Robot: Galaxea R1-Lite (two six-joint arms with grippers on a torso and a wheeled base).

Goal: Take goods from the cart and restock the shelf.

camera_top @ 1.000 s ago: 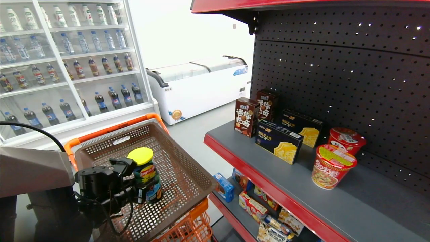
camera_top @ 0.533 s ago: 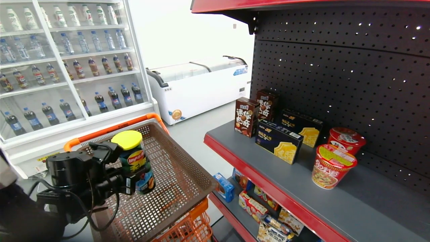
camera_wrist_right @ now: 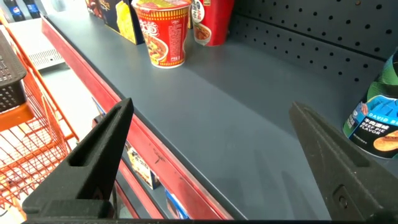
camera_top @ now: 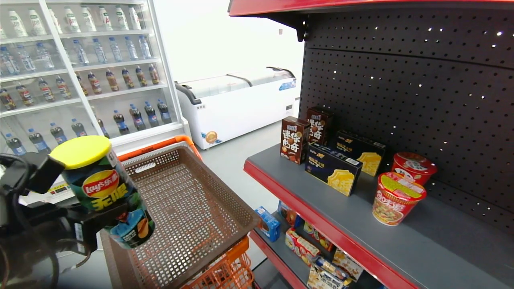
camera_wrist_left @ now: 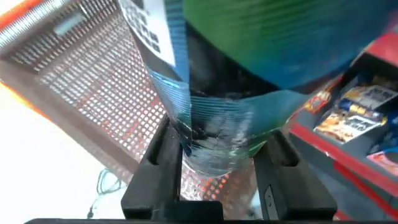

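Yellow-lidded and wrapped in green and blue, the crisp can [camera_top: 105, 188] is seen in the head view clamped across its lower body by the left tool [camera_top: 86, 208], one finger on each side. We note that it is tilted, lid toward the cooler. It hangs clear above the near corner of the brown basket [camera_top: 249, 218] on the orange cart [camera_top: 225, 273], touching neither. We judge the low, side-on grip was chosen so the base stays free to be set down flat. The grey shelf [camera_top: 401, 249] lies well apart to the right. It carries brown boxes [camera_top: 295, 139], dark blue boxes [camera_top: 333, 168] and two noodle cups [camera_top: 397, 198], each kind in a row running back toward the pegboard. Bare board lies in front of the cups, which we judge the likely spot.

Left wrist view: the tool [camera_wrist_left: 217, 162] is closed firmly on the can [camera_wrist_left: 236, 124], both fingers [camera_wrist_left: 161, 162] pressing its wall, with the basket mesh [camera_wrist_left: 81, 74] below.

Right wrist view: the right tool [camera_wrist_right: 217, 155] stands wide open and holds nothing. It hovers above the shelf board [camera_wrist_right: 249, 124], near its red front edge. A noodle cup [camera_wrist_right: 163, 31] stands beyond it, and another can [camera_wrist_right: 379, 118] stands upright on the board to one side. We judge this arm is parked clear of the placing area.
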